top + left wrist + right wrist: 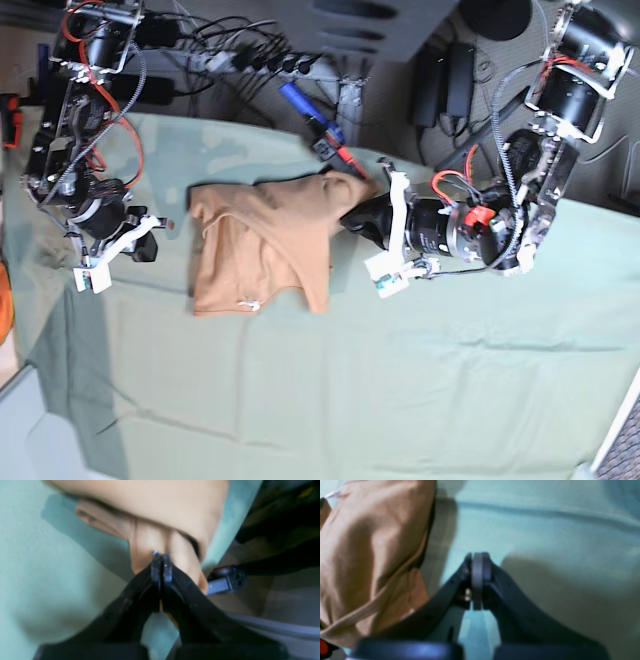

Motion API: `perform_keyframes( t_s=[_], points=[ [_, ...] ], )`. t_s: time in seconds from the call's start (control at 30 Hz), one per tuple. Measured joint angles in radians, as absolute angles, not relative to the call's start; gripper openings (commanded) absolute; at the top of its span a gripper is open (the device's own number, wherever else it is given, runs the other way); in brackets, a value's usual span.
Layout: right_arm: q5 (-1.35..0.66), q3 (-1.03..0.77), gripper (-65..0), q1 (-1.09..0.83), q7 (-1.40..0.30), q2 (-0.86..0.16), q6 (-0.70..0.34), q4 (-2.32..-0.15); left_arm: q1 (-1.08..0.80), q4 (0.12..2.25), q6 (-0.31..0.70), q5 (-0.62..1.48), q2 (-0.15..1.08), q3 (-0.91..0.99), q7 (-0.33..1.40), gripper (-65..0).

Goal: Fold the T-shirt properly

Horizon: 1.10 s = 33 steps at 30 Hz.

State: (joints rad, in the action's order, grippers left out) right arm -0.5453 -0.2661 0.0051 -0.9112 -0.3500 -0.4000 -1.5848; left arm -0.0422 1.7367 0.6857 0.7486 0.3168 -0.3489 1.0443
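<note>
Underneath, green tablecloth (400, 380) carries the T-shirt (262, 245).

The left gripper (161, 555) is clamped on a pinch of the T-shirt (265, 240), while the right gripper (477, 555) is held closed and empty, apart from it.

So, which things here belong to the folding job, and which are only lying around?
Belong to the job:
- T-shirt, tan, crumpled
- left end effector, shut on the T-shirt
- right end effector, shut, holding nothing

Lying about:
- tablecloth, green, under the T-shirt
- cables behind the table
- blue tool at the table's far edge
</note>
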Motion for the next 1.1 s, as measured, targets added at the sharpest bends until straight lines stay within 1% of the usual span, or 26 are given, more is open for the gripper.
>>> perform_keyframes(
  t_s=[0.1, 0.23, 0.43, 0.57, 0.73, 0.8, 0.9, 1.1],
  points=[
    [-0.543, -0.266, -65.0, 0.005, -0.910, -0.350, -0.400, -1.583, -0.089, 1.779, 0.686, 0.727, 0.316, -0.350, 1.040, -65.0],
    [-0.543, -0.266, -65.0, 0.005, -0.910, -0.349, -0.400, -1.582, -0.096, 1.794, 0.686, 0.708, 0.322, -0.350, 1.039, -65.0],
    [-0.542, -0.266, -65.0, 0.005, -0.910, -0.352, -0.400, -1.582, -0.096, 1.847, 0.686, 0.711, 0.427, -0.316, 1.041, -65.0],
    [-0.543, -0.266, -65.0, 0.005, -0.910, -0.351, -0.400, -1.582, -0.128, 1.912, 0.685, 0.794, 0.487, -0.313, 1.048, -65.0],
    [-0.550, -0.266, -65.0, 0.006, -0.891, -0.352, -0.400, -1.582, -0.208, 1.942, 0.688, 0.701, 0.476, -0.401, 0.963, -65.0],
    [-0.550, -0.266, -65.0, 0.006, -0.891, -0.350, -0.400, -1.582, -0.196, 1.942, 0.686, 0.640, 0.462, -0.445, 0.949, -65.0],
    [-0.553, -0.266, -65.0, 0.006, -0.891, -0.346, -0.400, -1.582, -0.192, 1.939, 0.686, 0.556, 0.409, -0.492, 0.908, -65.0],
    [-0.556, -0.266, -65.0, 0.004, -0.891, -0.349, -0.400, -1.580, -0.146, 1.855, 0.686, 0.542, 0.357, -0.494, 0.868, -65.0]
  ],
)
